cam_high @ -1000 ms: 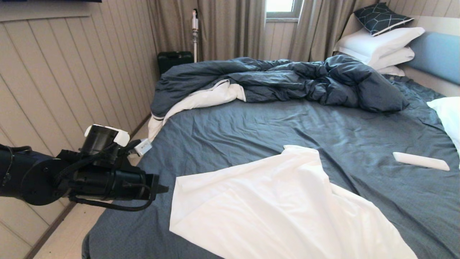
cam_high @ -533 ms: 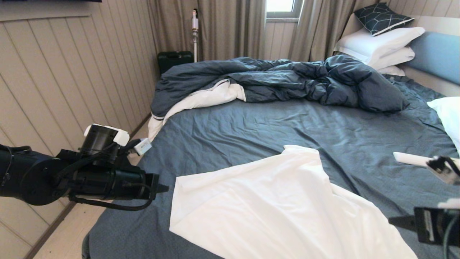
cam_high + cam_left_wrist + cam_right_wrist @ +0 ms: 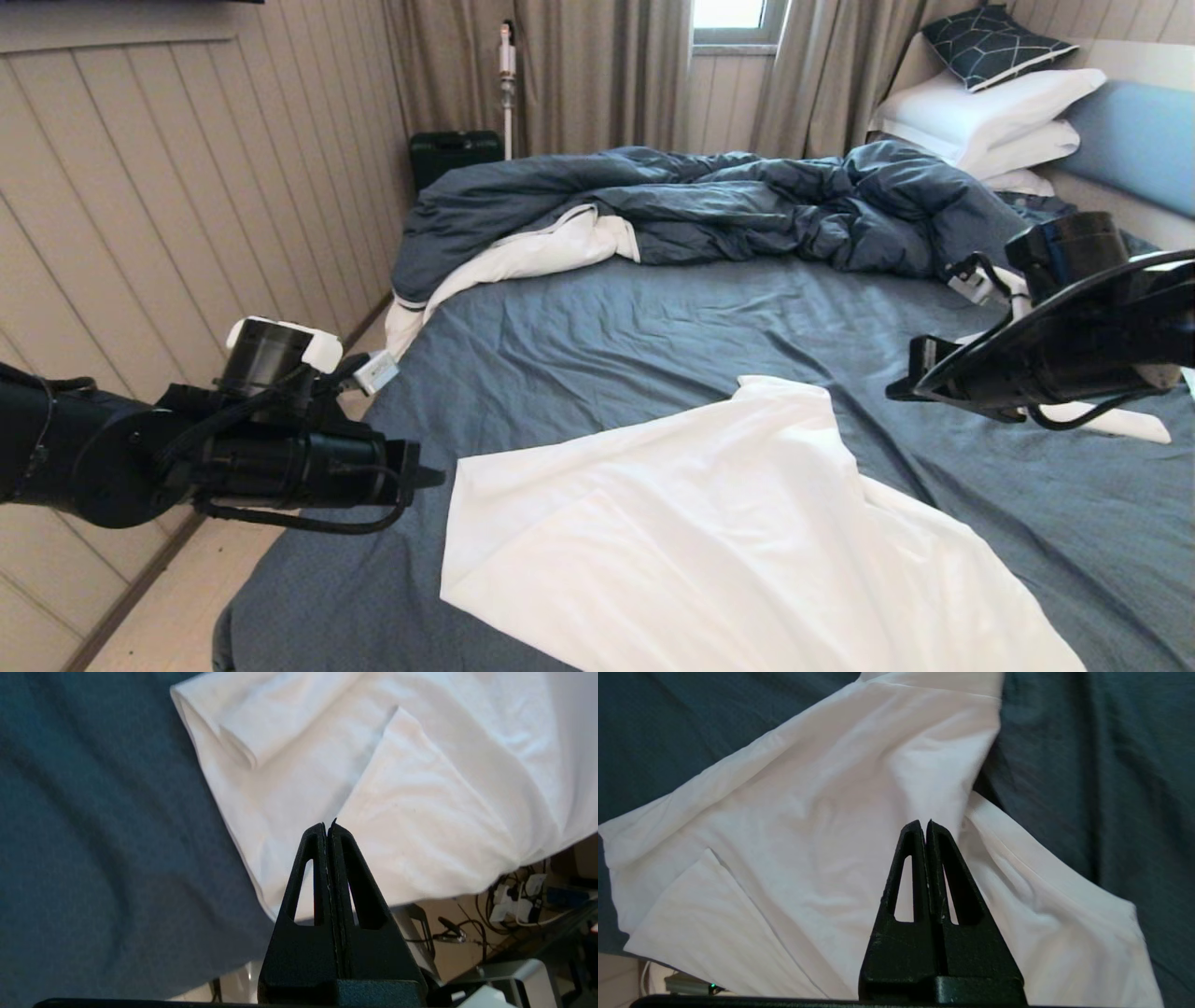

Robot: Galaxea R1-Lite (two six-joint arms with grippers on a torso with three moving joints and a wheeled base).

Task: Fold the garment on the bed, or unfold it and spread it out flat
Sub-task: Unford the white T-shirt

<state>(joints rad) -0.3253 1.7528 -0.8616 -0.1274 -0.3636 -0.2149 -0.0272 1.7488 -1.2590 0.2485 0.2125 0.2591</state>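
The white garment (image 3: pixel 709 532) lies folded over itself on the near part of the bed (image 3: pixel 672 336), one point reaching toward the middle. My left gripper (image 3: pixel 431 478) hovers shut and empty just off the garment's left edge (image 3: pixel 224 812). Out to the right, my right gripper (image 3: pixel 894 388) hangs shut above the sheet, a short way from the garment's far tip. Through the right wrist view the garment (image 3: pixel 822 826) spreads below the shut gripper (image 3: pixel 923 822), with nothing pinched in it. The left wrist view shows the gripper (image 3: pixel 328 823) shut above the cloth.
A rumpled dark blue duvet (image 3: pixel 728 205) with white lining lies across the far half of the bed. White pillows (image 3: pixel 990 112) stack by the blue headboard (image 3: pixel 1134 140). A small white flat object (image 3: pixel 1120 425) lies behind the right arm. A panelled wall (image 3: pixel 187 187) runs close on the left.
My right arm has come into view from the lower right and risen over the sheet beside the garment, its gripper closing on the way. The left arm has barely shifted. The garment lies as before.
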